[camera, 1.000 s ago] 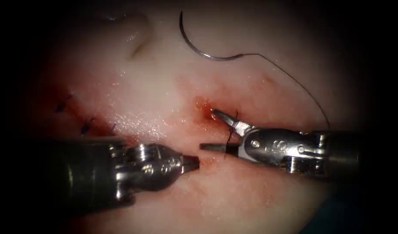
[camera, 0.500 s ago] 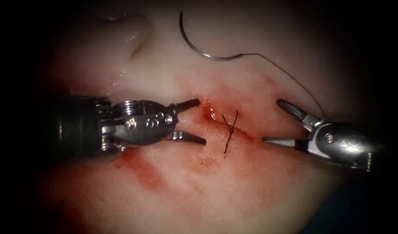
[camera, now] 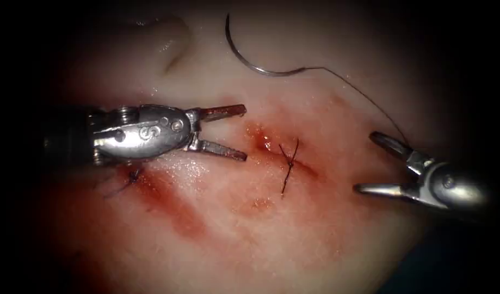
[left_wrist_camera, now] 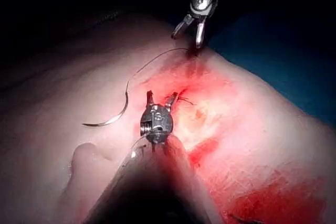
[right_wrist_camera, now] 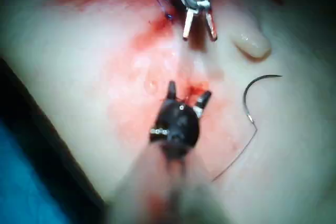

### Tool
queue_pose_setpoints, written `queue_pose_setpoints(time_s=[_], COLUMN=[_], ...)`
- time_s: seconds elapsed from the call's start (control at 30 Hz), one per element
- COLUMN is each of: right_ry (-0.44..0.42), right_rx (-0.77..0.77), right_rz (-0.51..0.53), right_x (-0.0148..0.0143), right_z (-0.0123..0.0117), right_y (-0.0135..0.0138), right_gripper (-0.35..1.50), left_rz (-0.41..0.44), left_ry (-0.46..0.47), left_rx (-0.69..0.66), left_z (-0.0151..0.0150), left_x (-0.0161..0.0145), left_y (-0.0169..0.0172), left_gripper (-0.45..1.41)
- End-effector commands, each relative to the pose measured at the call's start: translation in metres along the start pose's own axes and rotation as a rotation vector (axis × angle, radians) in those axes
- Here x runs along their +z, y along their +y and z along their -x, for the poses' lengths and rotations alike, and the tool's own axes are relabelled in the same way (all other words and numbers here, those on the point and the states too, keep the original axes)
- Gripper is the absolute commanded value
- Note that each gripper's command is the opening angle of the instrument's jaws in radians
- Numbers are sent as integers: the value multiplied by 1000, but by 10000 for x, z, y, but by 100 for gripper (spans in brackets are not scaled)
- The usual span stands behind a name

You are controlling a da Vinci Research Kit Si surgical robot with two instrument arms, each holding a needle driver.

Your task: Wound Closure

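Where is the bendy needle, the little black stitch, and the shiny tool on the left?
needle (camera: 244, 59): endoscope view, middle of its curve, lying free on the tissue.
stitch (camera: 289, 161): endoscope view, its knot on the cut.
left tool (camera: 223, 130): endoscope view, between its open, empty fingers.

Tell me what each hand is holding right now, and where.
Nothing: left hand and right hand are both open. The needle lies loose on the tissue.

Materials: shiny metal on wet, glossy tissue

We see 2 polished steel tools, left and right, thin glinting metal needle, dark matt thread.
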Motion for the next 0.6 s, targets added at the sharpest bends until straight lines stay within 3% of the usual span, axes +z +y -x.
queue_pose_setpoints(time_s=[0.03, 0.23, 0.6], right_ry=[2, 2, -1], right_rx=[0, -11, -41], right_rz=[-4, -7, -5], right_x=[7, 4, 7], right_z=[-2, -1, -1], right_y=[-3, 0, -1], right_gripper=[91, 93, 96], left_rz=[13, 22, 16], left_ry=[4, 7, 1], left_rx=[4, 2, 2], left_z=[2, -9, -1], left_x=[5, -3, -26], left_y=[3, 6, 14], left_gripper=[57, 56, 49])
